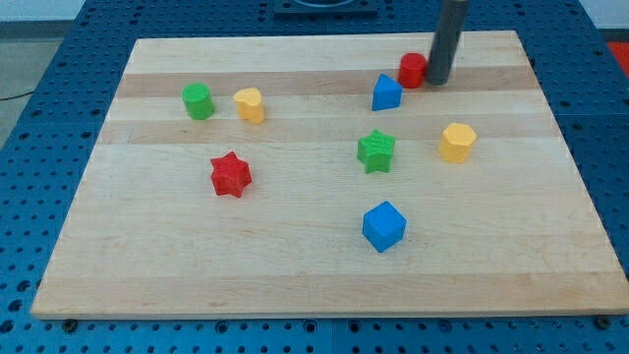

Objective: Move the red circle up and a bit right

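The red circle (412, 70) is a short red cylinder near the view's top, right of the middle. My tip (437, 83) stands right against its right side, and the dark rod hides part of that block's right edge. A blue block (386, 92), wedge-like in shape, sits just below and left of the red circle, nearly touching it.
The wooden board (295, 275) also carries a green cylinder (199, 100) and a yellow block (250, 104) at the upper left, a red star (231, 174), a green star (375, 150), a yellow hexagon-like block (457, 142) and a blue cube (383, 226).
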### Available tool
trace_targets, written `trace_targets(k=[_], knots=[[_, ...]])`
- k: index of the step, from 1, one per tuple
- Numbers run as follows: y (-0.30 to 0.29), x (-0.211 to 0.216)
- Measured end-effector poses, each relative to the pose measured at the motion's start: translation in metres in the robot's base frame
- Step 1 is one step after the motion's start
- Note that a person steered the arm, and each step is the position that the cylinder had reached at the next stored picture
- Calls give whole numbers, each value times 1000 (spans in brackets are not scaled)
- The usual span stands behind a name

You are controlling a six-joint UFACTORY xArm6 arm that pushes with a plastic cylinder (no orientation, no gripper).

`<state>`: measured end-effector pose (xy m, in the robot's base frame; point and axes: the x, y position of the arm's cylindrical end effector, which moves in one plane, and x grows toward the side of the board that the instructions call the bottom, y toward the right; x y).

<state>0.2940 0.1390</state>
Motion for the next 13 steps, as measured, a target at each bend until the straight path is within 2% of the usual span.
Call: trace_targets(k=[3,5,7,8,13], knots=[[-100,-45],[-96,-17],[-141,-4],[-164,-13],[-142,-66]])
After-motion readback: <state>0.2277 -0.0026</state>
